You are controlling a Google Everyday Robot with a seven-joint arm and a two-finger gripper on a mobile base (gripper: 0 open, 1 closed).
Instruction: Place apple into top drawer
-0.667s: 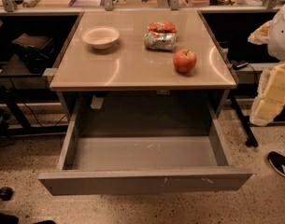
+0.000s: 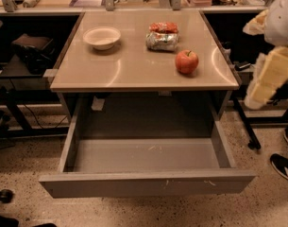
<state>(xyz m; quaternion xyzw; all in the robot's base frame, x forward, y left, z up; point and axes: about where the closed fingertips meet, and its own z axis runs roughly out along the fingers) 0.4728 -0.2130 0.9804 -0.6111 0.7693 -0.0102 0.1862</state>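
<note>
The red apple [image 2: 186, 61] with a yellowish patch stands on the tan table top [image 2: 134, 70], near its right front corner. Below the table the top drawer [image 2: 143, 183] is pulled fully open, and its grey inside is bare. My arm and gripper [image 2: 255, 98] hang at the right edge of the view. They are to the right of the table, apart from the apple and well above table height. Nothing shows in the gripper.
A white bowl [image 2: 102, 37] sits at the table's back left. A red-and-silver foil snack bag [image 2: 163, 36] lies behind the apple. Dark shelving flanks the table on both sides. A person's shoe [image 2: 283, 167] is on the floor at the right.
My arm at the right edge has shifted a little. The apple, bowl, bag and drawer have not moved.
</note>
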